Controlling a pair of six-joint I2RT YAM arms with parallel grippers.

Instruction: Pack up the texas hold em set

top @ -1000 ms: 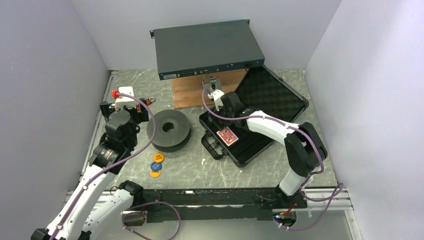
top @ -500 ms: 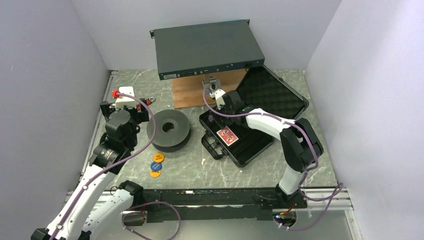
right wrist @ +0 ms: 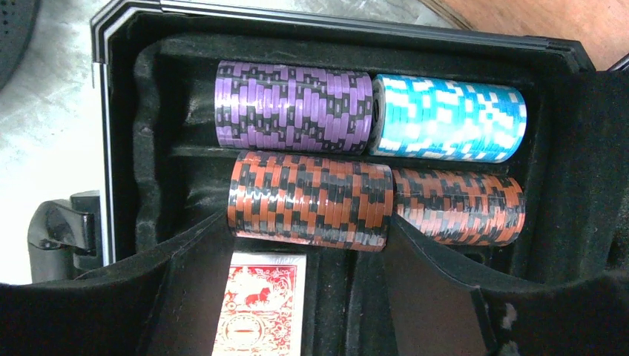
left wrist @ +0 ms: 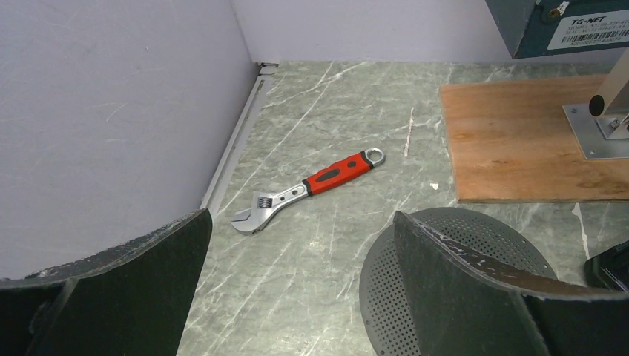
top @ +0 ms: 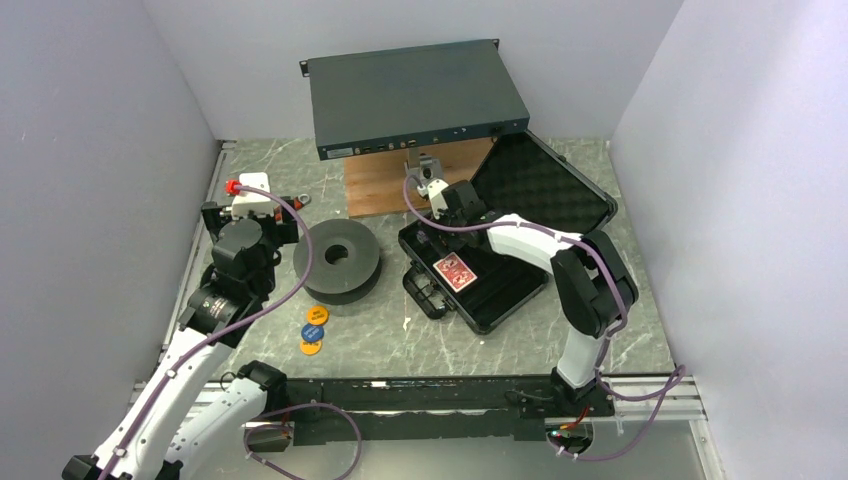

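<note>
Black rectangular plastic case [top: 497, 300] lies open on the grey marbled desk [top: 380, 345], right gripper [right wrist: 305, 222] clamped on the brown striped chip stack [right wrist: 311, 196] being lowered into its tray, left gripper [left wrist: 300, 222] spread wide, empty; chip-loading step, next likely release, lift clear, then fetch the loose coloured discs [top: 312, 331].

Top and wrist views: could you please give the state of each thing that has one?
case: open, lid laid back.
left brown stack: just above its slot, clamped endwise by the right tool.
other stacks: slotted in the case.
deck: in the case, back up.
discs: loose on the table, outside the case.
left tool: open, empty.
</note>
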